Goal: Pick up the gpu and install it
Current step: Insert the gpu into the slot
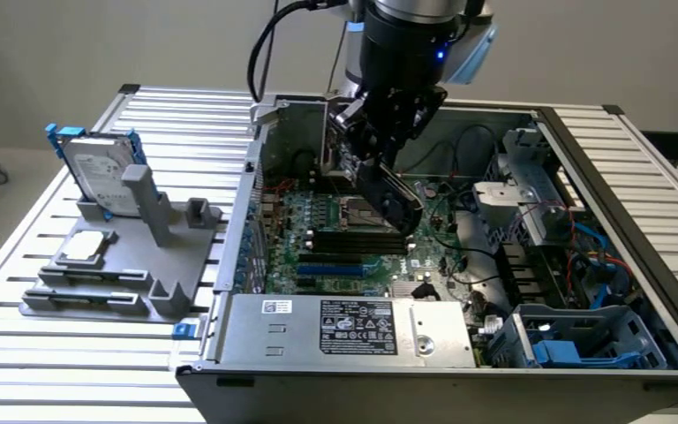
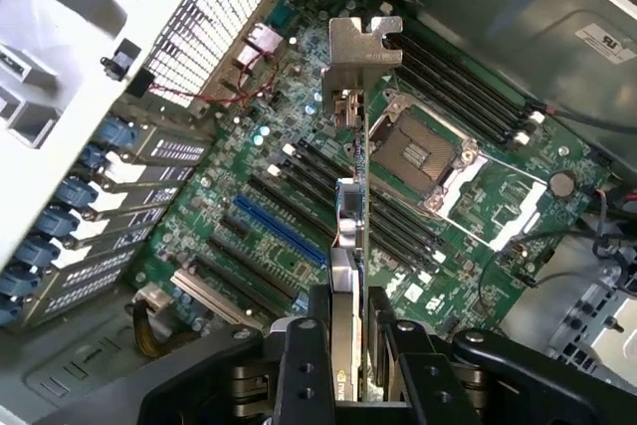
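Observation:
The gpu (image 1: 387, 200) hangs edge-down inside the open computer case (image 1: 575, 159), a little above the large green motherboard (image 1: 315, 225). My gripper (image 1: 370, 134) is shut on its upper edge. In the wrist view the gpu (image 2: 350, 216) is edge-on between my two fingers (image 2: 302, 355), with the gripper (image 2: 348, 323) closed around it. Its silver end bracket (image 2: 360, 42) points toward the case's rear wall. The card hovers over the black slots between the blue slot (image 2: 280, 231) and the CPU socket (image 2: 418, 151), apart from the board.
A silver hard drive with blue rails (image 1: 100, 170) stands on a grey fixture (image 1: 139, 274) at the exterior view's left, outside the case. The power supply (image 1: 351, 331) fills the case's near side. Drive cages and cables (image 1: 551, 256) crowd the exterior view's right.

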`<control>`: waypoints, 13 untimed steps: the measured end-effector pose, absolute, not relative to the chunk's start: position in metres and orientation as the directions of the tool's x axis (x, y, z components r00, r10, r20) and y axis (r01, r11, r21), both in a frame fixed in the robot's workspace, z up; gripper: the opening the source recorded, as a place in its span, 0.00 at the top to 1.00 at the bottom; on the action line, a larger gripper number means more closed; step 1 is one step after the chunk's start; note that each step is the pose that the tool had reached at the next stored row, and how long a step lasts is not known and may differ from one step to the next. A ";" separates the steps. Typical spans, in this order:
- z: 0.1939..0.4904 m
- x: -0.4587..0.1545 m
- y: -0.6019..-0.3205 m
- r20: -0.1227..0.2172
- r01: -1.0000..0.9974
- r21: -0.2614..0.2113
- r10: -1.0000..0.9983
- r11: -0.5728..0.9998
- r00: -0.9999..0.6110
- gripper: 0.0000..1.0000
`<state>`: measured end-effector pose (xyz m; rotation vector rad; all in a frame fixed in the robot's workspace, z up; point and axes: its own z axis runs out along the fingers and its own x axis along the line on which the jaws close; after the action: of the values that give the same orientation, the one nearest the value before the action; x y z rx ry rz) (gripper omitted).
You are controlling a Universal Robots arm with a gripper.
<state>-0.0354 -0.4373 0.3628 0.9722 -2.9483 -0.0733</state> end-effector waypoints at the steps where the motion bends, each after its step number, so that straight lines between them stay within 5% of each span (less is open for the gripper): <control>1: 0.363 -0.035 -0.437 0.020 -0.607 0.056 -0.609 0.792 -0.793 0.73; 13: 0.362 -0.035 -0.437 -0.004 -0.751 0.081 -0.753 0.655 -0.658 0.73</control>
<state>-0.0354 -0.4372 0.3623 1.2866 -2.8310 -0.1173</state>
